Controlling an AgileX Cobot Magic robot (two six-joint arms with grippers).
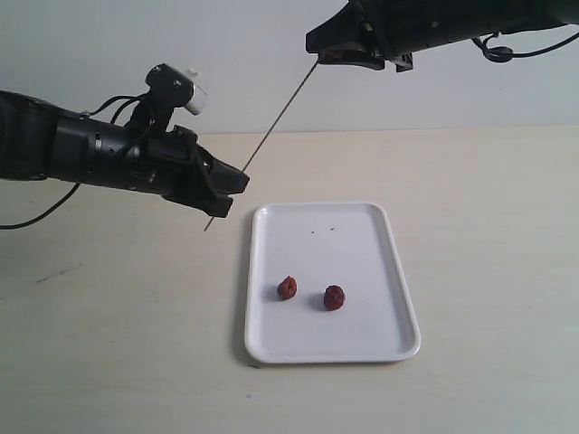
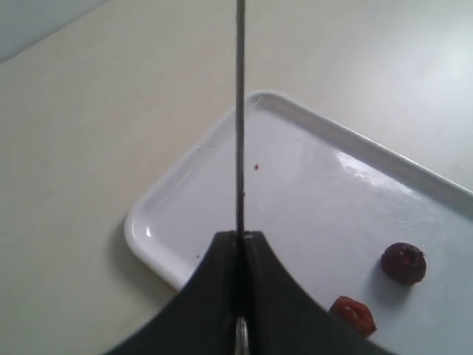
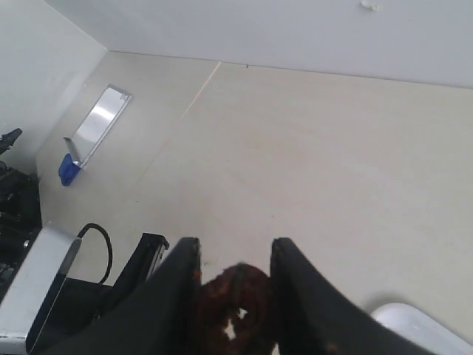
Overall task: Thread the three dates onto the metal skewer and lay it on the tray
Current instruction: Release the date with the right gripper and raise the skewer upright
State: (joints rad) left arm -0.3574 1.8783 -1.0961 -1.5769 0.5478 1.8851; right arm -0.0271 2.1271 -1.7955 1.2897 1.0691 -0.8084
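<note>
Skewer clamped in fully closed left fingers, first date pinched between right fingers at its tip, two dates unthreaded on tray.

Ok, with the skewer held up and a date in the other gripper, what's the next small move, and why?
Probably move the right gripper so its date slides down the skewer: the left gripper clamps the lower end, and the upper tip meets the held date.
</note>
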